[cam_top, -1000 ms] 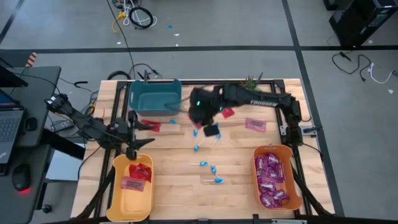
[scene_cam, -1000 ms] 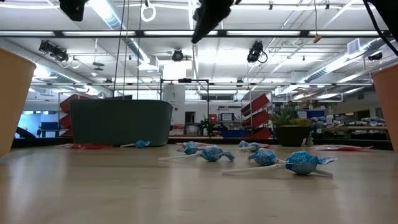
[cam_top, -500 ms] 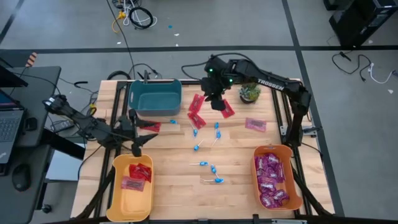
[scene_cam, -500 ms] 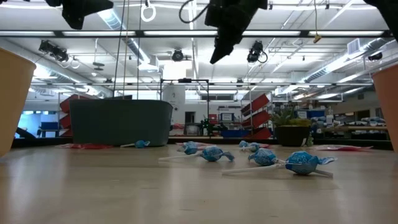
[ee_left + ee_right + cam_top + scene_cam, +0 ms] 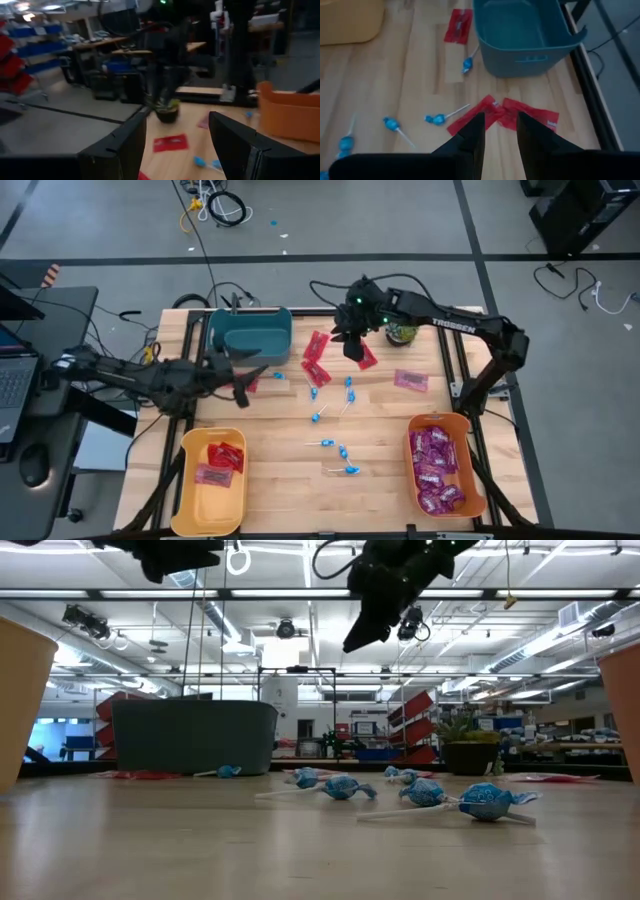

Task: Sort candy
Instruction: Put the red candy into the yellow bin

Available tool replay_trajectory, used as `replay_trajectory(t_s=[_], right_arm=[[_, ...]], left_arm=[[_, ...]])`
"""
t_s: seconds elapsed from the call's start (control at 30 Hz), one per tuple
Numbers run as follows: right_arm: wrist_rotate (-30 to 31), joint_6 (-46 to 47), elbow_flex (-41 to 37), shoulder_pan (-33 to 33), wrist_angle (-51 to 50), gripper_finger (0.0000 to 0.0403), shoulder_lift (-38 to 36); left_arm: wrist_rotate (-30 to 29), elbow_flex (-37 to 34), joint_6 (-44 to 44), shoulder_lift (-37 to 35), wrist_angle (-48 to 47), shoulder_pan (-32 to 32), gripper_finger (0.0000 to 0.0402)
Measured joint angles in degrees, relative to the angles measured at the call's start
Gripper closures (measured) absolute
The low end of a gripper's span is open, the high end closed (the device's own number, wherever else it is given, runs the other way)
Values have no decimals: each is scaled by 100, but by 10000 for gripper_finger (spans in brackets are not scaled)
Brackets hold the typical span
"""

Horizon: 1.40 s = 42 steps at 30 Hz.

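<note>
My right gripper [image 5: 352, 348] hovers, fingers slightly apart and empty, above red packets [image 5: 317, 356] beside the teal bin [image 5: 250, 332] (blue lollipops [image 5: 343, 452] lie mid-table); my left gripper [image 5: 243, 377] is moving, fingers apart.

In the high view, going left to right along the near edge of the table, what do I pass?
Yellow bin holding red packets → blue lollipops → orange bin holding purple packets.

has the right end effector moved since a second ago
Yes. In the high view the right end effector has shifted from mid-table toward the table's far edge, nearer the potted plant.
</note>
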Motion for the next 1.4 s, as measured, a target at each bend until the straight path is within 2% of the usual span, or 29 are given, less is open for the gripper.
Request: replay_trajectory(t_s=[0.2,0.3,0.43,0.6,0.67,0.83,1.03,1.4], right_arm=[[562,96,-480,146,227,305,-66],[730,199,-694,165,163,304,-64],[1412,1237,-736,80,-97,304,-56],[1456,2203,-734,-99,-791,299,-55],[1455,2380,-734,-66,-1020,298,-55],[1514,2782,-734,170,-1290,297,-55],[1891,3732,-747,322,-1248,291,180],[2209,4193,-747,281,-1206,245,1215]], left_arm=[[1174,241,252,304,-527,845,184],[2062,351,369,520,-932,1344,184],[3350,567,368,800,-1390,2031,184],[4508,744,532,1232,-1642,2676,184],[4679,815,643,1356,-1716,2837,184],[4688,844,691,1505,-1793,3070,184],[4640,857,814,1493,-1704,3226,184],[4520,855,859,1493,-1315,3315,184]])
